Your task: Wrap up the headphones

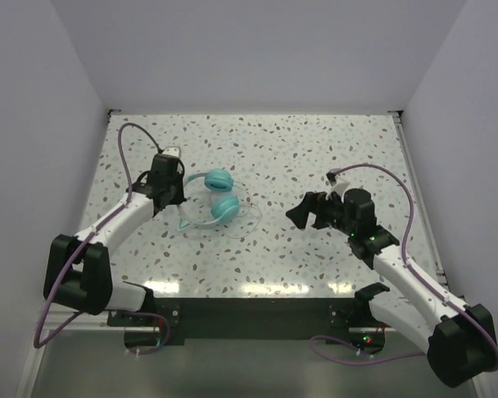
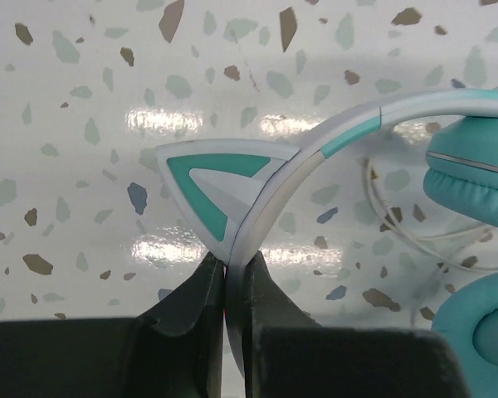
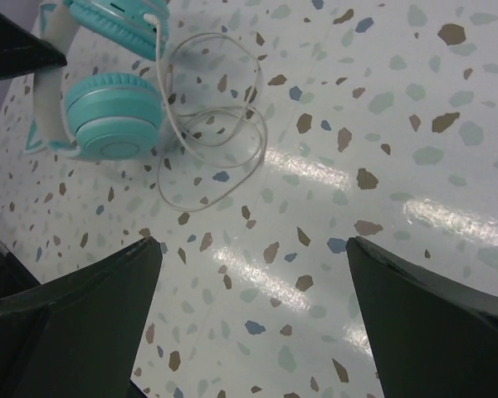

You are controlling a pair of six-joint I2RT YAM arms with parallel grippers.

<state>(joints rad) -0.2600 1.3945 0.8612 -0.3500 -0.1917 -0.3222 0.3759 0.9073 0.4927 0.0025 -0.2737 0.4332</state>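
- Left claw (image 2: 226, 269) is shut narrow on the headband (image 2: 349, 137), pinching its thin edge just below a triangular teal-and-white ear piece (image 2: 212, 178).
- Right claw (image 3: 253, 245) stands wide and holds nothing, hovering above the speckled table (image 1: 315, 149), well apart from the headphones (image 1: 225, 207).
- We judge the step in hand to be gathering the loose cord (image 3: 201, 207) while the left claw anchors the band.
- To do it well, we would leave the left pinch firm and low so the band cannot pivot between the pads.
- We would bring the right claw down over 1 strand at the outer edge of the coil, not over the tangle's middle, since several loops overlap there.
- Closing should be gentle and close to the tabletop, because the cord is thin and lies flat.
- Any pull should run toward the band, so the slack winds on without dragging the earcups.
- The headphones are being lifted off the left half of the table, beside the left arm, with their 2 round turquoise earcups (image 3: 112, 124) close together.
- Their band is pale white with a teal stripe, and the whitish cord sprawls in loose loops just to the right of the cups.
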